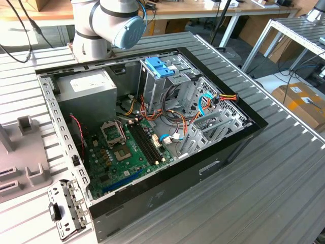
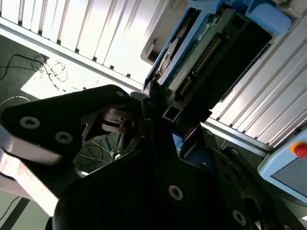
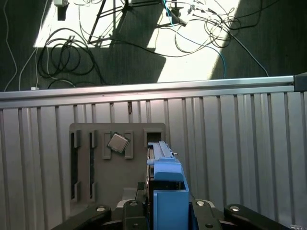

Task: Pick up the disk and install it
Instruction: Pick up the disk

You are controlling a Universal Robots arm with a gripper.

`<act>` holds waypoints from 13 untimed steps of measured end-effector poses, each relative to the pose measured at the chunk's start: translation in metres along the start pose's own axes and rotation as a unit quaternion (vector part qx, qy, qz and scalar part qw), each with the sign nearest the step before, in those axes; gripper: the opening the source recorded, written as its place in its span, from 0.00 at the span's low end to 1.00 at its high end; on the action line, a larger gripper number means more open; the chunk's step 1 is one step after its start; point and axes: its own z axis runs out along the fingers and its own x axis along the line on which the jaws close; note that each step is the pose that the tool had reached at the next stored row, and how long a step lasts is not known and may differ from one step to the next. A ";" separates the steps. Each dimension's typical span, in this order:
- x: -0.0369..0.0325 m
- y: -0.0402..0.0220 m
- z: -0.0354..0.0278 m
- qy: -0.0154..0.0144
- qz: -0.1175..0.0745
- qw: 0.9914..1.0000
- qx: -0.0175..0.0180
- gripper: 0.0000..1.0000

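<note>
Disk (image 3: 165,175) held edge-on, clamped inside closed hand (image 3: 165,208)

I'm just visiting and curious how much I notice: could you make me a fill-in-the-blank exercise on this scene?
The end effector holds the disk, framed in a ____ carrier.
The motherboard in the case is ____.
A square chip lies on a ____ holder.
Missing: blue; green; grey.

Exterior view overlooks case (image 1: 167,189); wrist views (close) share disk (image 2: 197,56).
</note>
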 end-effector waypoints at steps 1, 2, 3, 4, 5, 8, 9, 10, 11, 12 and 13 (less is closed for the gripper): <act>-0.0001 0.0000 -0.0011 0.000 0.000 1.000 0.000 0.36; -0.0001 0.0000 -0.0019 0.000 0.000 1.000 0.000 0.36; -0.0001 0.0001 -0.0032 0.000 0.000 1.000 0.000 0.36; -0.0002 0.0001 -0.0039 0.000 0.000 1.000 0.000 0.36; -0.0002 0.0001 -0.0049 0.000 0.000 1.000 0.000 0.36; -0.0003 0.0002 -0.0078 0.000 0.000 1.000 0.000 0.36; -0.0004 0.0003 -0.0090 0.000 0.000 1.000 0.000 0.36; -0.0004 0.0003 -0.0098 0.000 0.000 1.000 0.000 0.36; -0.0005 0.0003 -0.0110 0.000 0.000 1.000 0.000 0.36; -0.0005 0.0003 -0.0118 0.000 0.000 1.000 0.000 0.36; -0.0006 0.0004 -0.0127 0.000 0.000 1.000 0.000 0.36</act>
